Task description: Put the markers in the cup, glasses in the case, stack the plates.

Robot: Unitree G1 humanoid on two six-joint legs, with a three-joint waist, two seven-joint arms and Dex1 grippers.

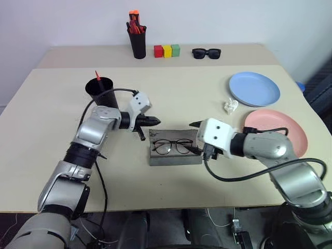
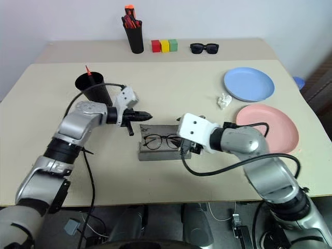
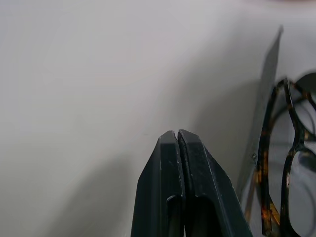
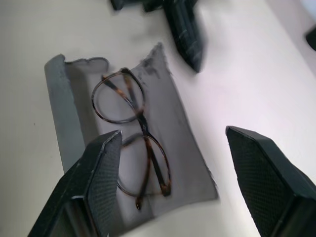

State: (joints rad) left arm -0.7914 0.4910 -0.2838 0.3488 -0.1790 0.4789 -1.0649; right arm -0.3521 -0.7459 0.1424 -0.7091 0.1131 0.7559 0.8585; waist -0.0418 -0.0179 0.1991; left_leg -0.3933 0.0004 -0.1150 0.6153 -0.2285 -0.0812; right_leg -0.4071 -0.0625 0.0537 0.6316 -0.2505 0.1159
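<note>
The grey case (image 1: 176,157) lies open at the table's middle, and the glasses (image 1: 172,147) rest inside it, also seen in the right wrist view as glasses (image 4: 131,143) on the case (image 4: 64,113). My left gripper (image 1: 155,121) is shut and empty, its tip just behind the case's back left corner. My right gripper (image 1: 195,137) stands open at the case's right end, fingers (image 4: 98,168) apart with nothing between them. The black cup (image 1: 102,91) stands behind my left arm with a marker's red tip (image 1: 97,75) sticking up out of it. The blue plate (image 1: 254,88) and pink plate (image 1: 277,129) lie side by side at the right.
A small white crumpled object (image 1: 230,106) sits by the blue plate. At the back stand a black holder of orange-red pens (image 1: 137,39), three coloured blocks (image 1: 166,50) and black sunglasses (image 1: 206,52). The table's front edge is near my arms.
</note>
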